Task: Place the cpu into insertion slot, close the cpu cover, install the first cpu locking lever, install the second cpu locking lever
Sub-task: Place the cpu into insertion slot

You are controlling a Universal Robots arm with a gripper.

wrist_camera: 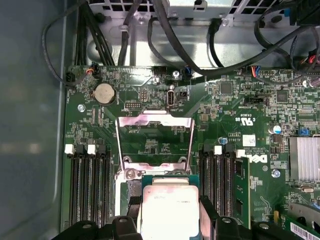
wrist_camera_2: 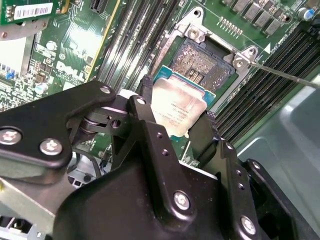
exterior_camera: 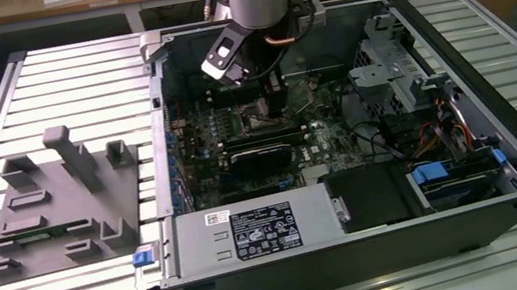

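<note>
Black two-fingered pincer (wrist_camera_2: 176,119) is closed narrowly on the cpu (wrist_camera_2: 175,100), a small flat square chip with a dull silver-grey metal top. One finger presses each of two opposite edges in both wrist views.

The cpu (wrist_camera: 170,210) is held over the near part of the insertion slot (wrist_camera_2: 202,62), a dark square socket with a silver rim in the green circuit board. Cannot tell whether it touches yet.

The cpu cover (wrist_camera: 155,120), a thin silver frame with a square window, is swung back off the socket. A thin steel locking lever (wrist_camera_2: 285,75) juts free from one socket corner.

Long black memory slots (wrist_camera: 90,190) flank the socket closely on both sides, and black cables (wrist_camera: 200,50) run along the board's edge.

The open black computer case (exterior_camera: 360,261) sits mid-bench. A grey moulded fixture plate (exterior_camera: 59,200) lies near the slatted aluminium bench (exterior_camera: 70,73) edge on the exterior view's left.
</note>
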